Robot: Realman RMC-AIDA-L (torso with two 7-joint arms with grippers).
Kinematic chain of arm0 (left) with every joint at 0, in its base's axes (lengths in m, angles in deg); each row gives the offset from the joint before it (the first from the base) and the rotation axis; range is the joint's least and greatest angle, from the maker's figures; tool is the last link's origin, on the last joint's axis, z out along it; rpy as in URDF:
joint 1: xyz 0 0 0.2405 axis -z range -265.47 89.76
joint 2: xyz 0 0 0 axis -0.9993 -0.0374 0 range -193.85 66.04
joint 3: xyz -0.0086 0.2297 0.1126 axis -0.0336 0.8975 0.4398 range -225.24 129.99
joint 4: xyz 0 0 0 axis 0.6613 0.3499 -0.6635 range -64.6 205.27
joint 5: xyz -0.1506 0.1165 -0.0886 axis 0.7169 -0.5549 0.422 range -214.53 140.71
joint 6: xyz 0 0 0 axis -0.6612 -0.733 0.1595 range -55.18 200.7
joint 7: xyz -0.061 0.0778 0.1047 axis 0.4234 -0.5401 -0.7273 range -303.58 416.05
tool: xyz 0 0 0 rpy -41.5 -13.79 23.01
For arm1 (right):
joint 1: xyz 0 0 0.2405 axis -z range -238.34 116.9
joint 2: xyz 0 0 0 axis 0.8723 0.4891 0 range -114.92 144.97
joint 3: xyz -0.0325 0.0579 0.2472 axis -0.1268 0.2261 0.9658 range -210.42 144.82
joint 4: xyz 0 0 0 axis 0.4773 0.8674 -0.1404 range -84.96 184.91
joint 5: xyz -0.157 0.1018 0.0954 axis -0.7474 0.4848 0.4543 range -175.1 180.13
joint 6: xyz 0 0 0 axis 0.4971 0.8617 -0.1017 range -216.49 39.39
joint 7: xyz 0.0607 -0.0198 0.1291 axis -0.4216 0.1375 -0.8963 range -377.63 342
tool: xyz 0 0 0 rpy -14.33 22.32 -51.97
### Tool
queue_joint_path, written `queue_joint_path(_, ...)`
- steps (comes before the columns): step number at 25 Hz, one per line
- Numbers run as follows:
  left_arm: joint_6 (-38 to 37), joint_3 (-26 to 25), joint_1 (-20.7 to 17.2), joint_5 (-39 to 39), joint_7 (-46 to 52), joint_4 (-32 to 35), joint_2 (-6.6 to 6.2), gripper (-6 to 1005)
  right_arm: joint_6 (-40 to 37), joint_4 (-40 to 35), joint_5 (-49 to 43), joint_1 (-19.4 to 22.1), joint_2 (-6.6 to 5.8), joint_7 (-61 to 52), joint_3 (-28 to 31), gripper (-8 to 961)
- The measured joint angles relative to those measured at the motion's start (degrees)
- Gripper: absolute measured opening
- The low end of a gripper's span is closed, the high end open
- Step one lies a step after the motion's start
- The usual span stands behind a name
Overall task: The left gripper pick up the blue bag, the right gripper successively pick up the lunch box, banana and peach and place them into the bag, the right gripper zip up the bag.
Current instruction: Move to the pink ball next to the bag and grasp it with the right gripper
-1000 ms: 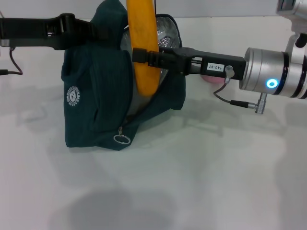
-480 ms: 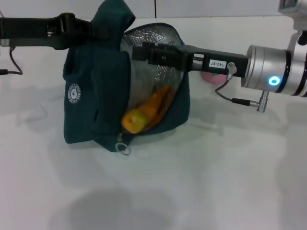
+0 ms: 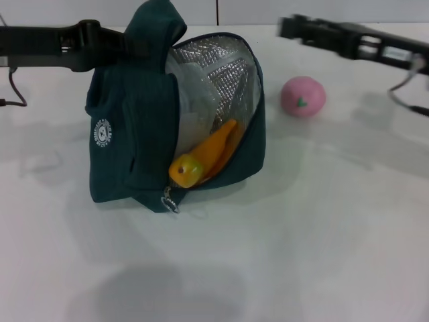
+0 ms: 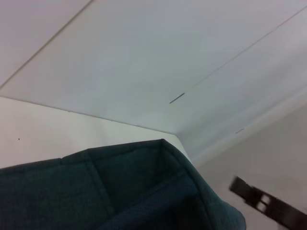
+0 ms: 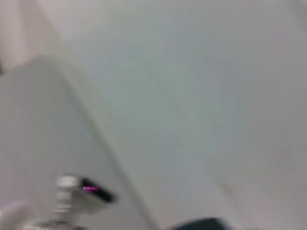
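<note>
Left gripper (image 3: 124, 41), upper left of the head view, is clamped on the raised top fabric of the blue bag (image 3: 127, 134), holding its mouth open. Right gripper (image 3: 289, 28), upper right of frame, hangs above the table (image 3: 301, 235), holding nothing; can't tell how its jaws stand. Inside the foil-lined bag: the clear lunch box (image 3: 194, 100) upright, and the banana (image 3: 204, 157) leaning across the opening, its end poking out near the ring zip pull (image 3: 169, 203). Peach (image 3: 303, 96) on the table, right of the bag, apart from it.
</note>
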Motion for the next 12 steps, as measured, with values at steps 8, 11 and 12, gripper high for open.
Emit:
queue_joint_path(8, -0.6, 0.1, 0.1, 0.9, -0.1, 0.0, 0.06, 36, 11.8, -11.6, -18.7, 3.5, -3.72, -12.4, -0.2, 769)
queue_joint_path(11, -0.6, 0.0, 0.1, 0.9, -0.2, 0.0, 0.13, 36, 14.6, -11.3, -27.1, 1.1, -3.54, -16.0, -0.2, 765)
queue_joint_path(12, -0.6, 0.0, 0.1, 0.9, -0.2, 0.0, 0.15, 36, 15.4, -11.3, -30.1, 0.0, -3.22, -17.3, -0.3, 764)
